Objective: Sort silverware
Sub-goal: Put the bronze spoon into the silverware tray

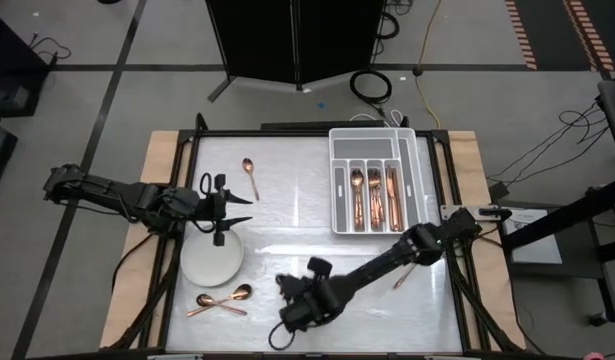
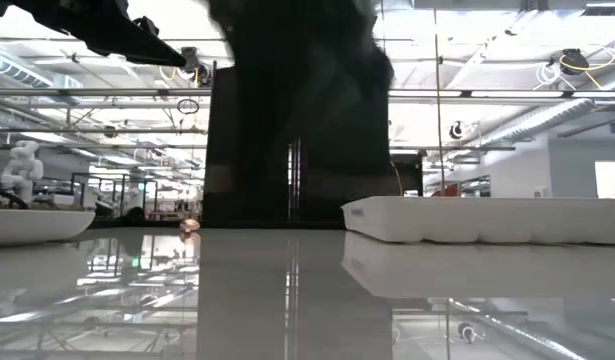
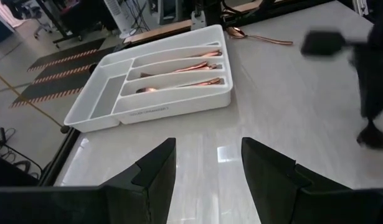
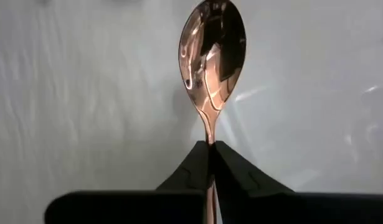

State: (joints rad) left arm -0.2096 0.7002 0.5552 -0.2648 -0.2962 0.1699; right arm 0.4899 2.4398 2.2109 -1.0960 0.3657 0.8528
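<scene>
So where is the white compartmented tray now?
High view: the white compartmented plastic tray sits at the table's far right, beside the right arm's side.

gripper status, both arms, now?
Left gripper: jaws open, empty, over the plate.
Right gripper: jaws shut on a copper spoon, near the table's front edge.

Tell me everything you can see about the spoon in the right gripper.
The spoon is shiny copper-coloured metal with an oval bowl narrowing into a slim neck. Its polished bowl mirrors its surroundings. The right gripper is shut on its handle just below the neck, and the rest of the handle runs on past the fingers. The bowl points straight out from the fingertips, over the pale table near its front edge. Only the gripper visibly touches it.
</scene>
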